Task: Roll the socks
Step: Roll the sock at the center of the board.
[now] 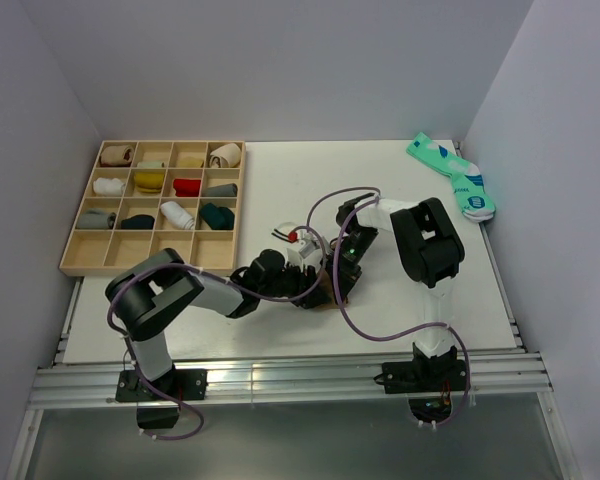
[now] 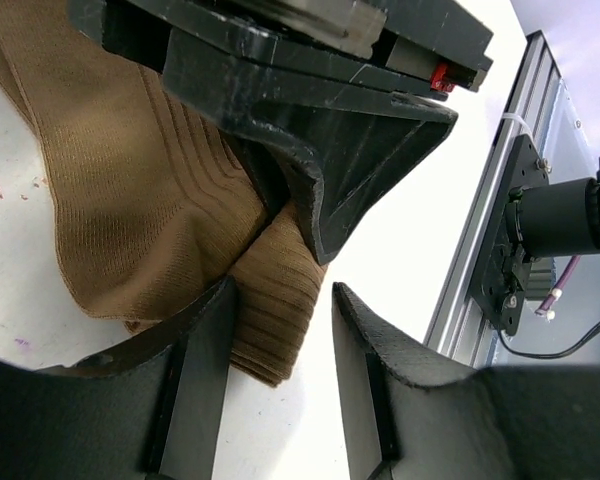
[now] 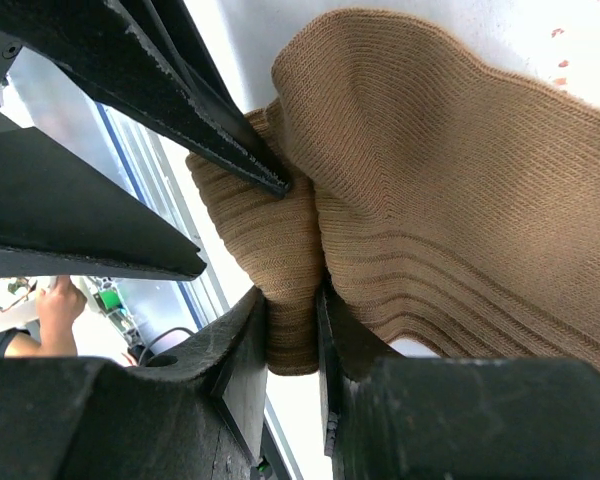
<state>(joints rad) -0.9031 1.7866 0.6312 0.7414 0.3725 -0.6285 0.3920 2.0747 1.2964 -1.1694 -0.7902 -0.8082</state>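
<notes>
While both arms huddle mid-table in the top view, the left gripper [image 1: 302, 283] and right gripper [image 1: 332, 280] meet tip to tip, their catch nearly hidden beneath them. Off beyond the left gripper, the tray [image 1: 145, 271] already holds plenty of rolled bundles. Far out past the right gripper, the teal pair [image 1: 455, 178] lies flat and unrolled at the back corner.

Over to the left wrist view: its jaws stand apart, and the ribbed end of the tan sock [image 2: 130, 190] pokes between them, nothing pinched. Beside the gripper, the table [image 2: 400, 260] runs bare to the rail [image 2: 475, 270], so room looks free that way.

Right wrist view now: jaws squeezed on a doubled fold of the sock, the rest spread loose beyond. The roll looks barely begun, with the teal pair to follow.
</notes>
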